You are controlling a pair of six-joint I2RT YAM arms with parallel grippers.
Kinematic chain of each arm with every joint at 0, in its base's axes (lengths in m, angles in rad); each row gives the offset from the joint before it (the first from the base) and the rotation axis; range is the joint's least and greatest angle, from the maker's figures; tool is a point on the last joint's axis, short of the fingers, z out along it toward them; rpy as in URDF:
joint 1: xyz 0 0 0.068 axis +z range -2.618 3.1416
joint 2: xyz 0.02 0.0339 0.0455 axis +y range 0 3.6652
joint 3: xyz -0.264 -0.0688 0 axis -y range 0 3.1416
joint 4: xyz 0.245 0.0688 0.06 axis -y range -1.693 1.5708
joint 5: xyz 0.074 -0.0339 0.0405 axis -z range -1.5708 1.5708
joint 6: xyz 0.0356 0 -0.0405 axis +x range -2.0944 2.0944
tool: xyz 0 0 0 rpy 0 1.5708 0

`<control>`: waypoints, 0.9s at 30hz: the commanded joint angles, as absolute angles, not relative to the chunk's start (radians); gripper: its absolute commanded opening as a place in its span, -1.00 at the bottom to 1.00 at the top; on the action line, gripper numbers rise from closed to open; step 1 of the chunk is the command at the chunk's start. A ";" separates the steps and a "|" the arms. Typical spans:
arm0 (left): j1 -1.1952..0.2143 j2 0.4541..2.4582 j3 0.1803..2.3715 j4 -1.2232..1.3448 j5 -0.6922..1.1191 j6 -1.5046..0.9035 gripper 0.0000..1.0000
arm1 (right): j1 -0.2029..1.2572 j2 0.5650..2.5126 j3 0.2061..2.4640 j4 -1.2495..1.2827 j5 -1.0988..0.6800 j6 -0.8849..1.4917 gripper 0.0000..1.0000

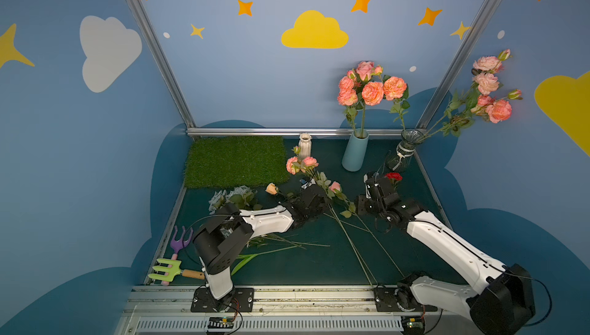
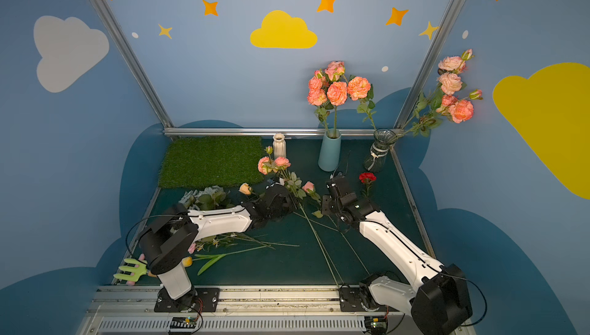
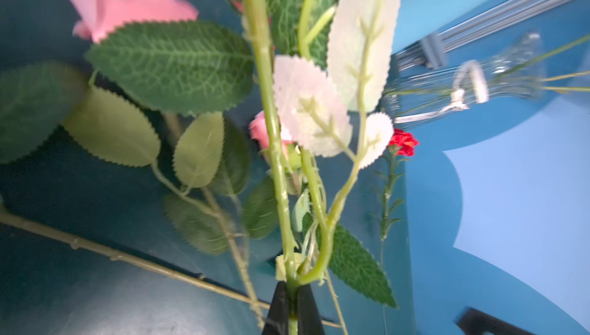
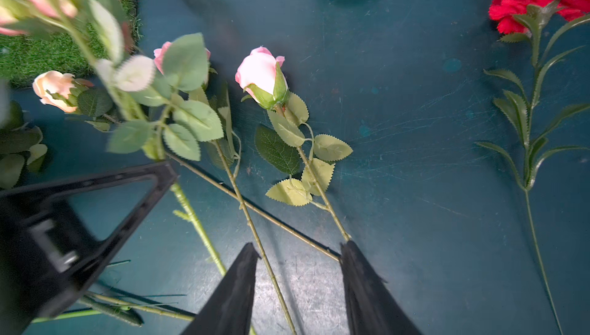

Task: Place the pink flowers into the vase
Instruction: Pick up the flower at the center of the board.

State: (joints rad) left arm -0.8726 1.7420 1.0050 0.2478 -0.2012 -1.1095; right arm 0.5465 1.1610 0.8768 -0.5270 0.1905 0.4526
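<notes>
My left gripper [image 3: 292, 292] is shut on the green stem of a spray of pink flowers [image 1: 301, 164], held tilted above the table's middle; in a top view the gripper [image 1: 317, 188] sits below the blooms. Two more pink roses [image 4: 260, 73] lie on the table with their stems running under my right gripper [image 4: 297, 250], which hangs open above them, holding nothing. A blue vase [image 1: 354, 153] and a glass vase [image 1: 400, 154] at the back right hold pink flowers. A small white vase [image 1: 305, 145] stands behind the held spray.
A red carnation [image 1: 393, 176] lies beside my right gripper [image 1: 372, 180]. Grey-blue roses [image 1: 233, 196] lie by the left arm. A grass mat [image 1: 236, 161] covers the back left. Toy garden tools [image 1: 166, 269] and loose stems lie front left.
</notes>
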 commanded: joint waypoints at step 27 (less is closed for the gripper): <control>-0.522 1.357 1.152 0.040 0.375 -0.660 -0.96 | 0.541 1.147 0.980 -0.113 -0.377 0.333 -0.19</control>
